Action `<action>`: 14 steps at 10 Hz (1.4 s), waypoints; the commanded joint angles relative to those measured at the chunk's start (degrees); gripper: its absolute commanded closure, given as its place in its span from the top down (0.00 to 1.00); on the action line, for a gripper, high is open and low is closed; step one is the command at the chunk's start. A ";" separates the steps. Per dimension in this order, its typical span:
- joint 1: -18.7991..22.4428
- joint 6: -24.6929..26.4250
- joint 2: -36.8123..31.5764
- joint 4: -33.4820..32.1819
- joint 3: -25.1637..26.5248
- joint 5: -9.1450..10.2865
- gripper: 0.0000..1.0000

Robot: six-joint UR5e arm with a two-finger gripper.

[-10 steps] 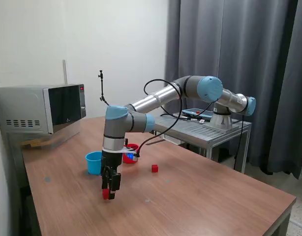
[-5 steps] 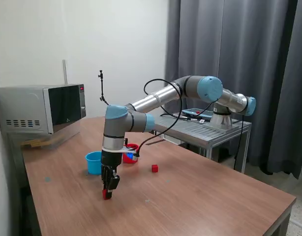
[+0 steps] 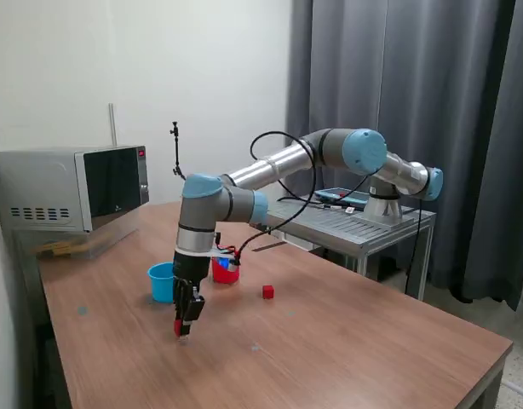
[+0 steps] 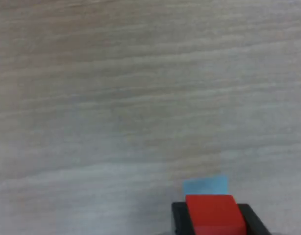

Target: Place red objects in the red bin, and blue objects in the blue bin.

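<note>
Carrying is my step: gripper [image 3: 184,327] clamped on a red cube [image 4: 211,214], next I must swing it over the red cup [image 3: 225,270].

This looks like a robotics lab set up in a plain room. A UR5e arm [image 3: 278,166] stands bolted on a grey metal stand [image 3: 355,226], and that stand is pushed against a bare wooden table [image 3: 330,332]. Behind the stand, dark grey curtains [image 3: 415,94] hang floor-length beside a blank white wall [image 3: 159,68]. At the table's far corner from the stand sits a silver microwave [image 3: 74,187].
</note>
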 commanded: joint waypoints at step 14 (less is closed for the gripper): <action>-3.20 1.84 -22.22 0.09 26.92 -7.41 0.00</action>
